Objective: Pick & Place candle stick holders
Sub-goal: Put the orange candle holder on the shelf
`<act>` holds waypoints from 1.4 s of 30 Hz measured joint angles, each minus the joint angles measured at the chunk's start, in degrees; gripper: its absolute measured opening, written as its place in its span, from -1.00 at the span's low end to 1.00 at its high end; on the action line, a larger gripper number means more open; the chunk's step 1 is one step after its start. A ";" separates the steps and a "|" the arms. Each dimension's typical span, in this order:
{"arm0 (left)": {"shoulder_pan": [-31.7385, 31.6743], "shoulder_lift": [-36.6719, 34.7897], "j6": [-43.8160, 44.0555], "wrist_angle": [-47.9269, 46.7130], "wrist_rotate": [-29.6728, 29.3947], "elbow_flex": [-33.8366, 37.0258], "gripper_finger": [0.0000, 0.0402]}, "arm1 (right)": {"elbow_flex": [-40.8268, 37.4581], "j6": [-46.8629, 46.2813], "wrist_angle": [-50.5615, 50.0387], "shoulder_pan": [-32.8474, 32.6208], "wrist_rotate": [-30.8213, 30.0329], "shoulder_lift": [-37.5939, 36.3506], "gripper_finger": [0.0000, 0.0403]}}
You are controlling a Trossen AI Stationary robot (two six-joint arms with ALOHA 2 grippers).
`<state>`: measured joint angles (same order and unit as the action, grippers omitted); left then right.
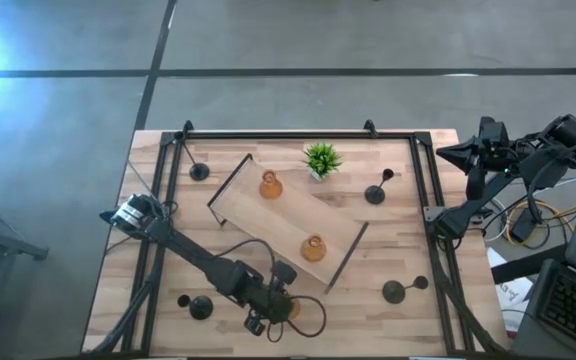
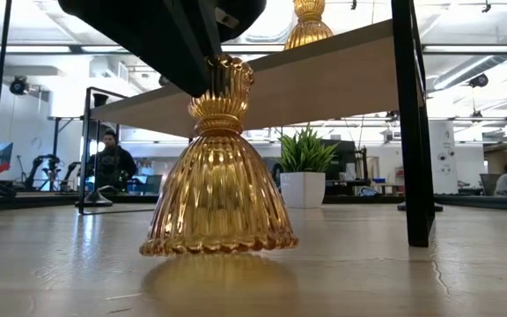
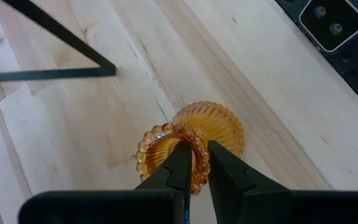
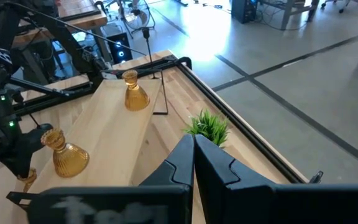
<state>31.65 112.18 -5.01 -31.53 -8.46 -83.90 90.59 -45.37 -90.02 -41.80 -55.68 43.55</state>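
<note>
My left gripper (image 1: 271, 316) is near the table's front edge, shut on an amber bell-shaped candle stick holder (image 2: 218, 189), which also shows in the left wrist view (image 3: 213, 127). Two more amber holders (image 1: 270, 185) (image 1: 313, 248) stand on the light wooden tray (image 1: 343, 232) at mid-table. Several black holders lie or stand on the table: far left (image 1: 198, 172), far right (image 1: 376, 192), near right (image 1: 395, 291) and near left (image 1: 200, 307). My right gripper (image 4: 194, 155) is shut and empty, held off the table's right edge (image 1: 468, 155). My left gripper holds the amber holder by its small top cup (image 3: 197, 177), seemingly with one finger (image 3: 179, 163) inside the cup and the other (image 3: 224, 167) outside its beaded rim. The fingers come from above. The holder hangs slightly tilted; its bell base (image 2: 218, 245) is at or just above the table.
A small green potted plant (image 1: 322, 160) stands behind the tray. Black frame rails (image 1: 278, 135) run along the table's far and side edges. The tray's dark handle (image 2: 412, 132) stands close to the right of the held holder. People sit in the room beyond (image 2: 111, 163).
</note>
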 joint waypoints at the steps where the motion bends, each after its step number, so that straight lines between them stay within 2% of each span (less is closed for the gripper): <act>1: -0.01 -0.46 0.60 -0.44 -0.06 -0.11 -0.83 | 0.00 0.19 0.00 0.00 0.00 0.00 -0.96; 9: 0.12 -4.69 4.75 -3.59 0.22 -0.26 -0.84 | 0.00 0.67 0.00 -0.02 -0.15 -0.02 -0.96; 19: 0.03 -5.46 7.64 -9.71 0.49 -4.68 -0.84 | 0.02 1.10 0.00 -0.02 -1.47 -0.04 -0.96; 32: 0.16 -10.79 16.97 -23.25 0.65 -14.52 -0.84 | 0.02 1.08 0.00 -0.02 -1.46 -0.04 -0.96; 42: -1.80 -12.65 25.08 -36.61 0.36 -26.96 -0.84 | 0.02 1.53 0.00 -0.01 -1.46 -0.04 -0.96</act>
<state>29.85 99.53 20.07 -68.14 -8.09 -110.86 90.61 -43.84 -90.02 -41.81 -57.14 43.51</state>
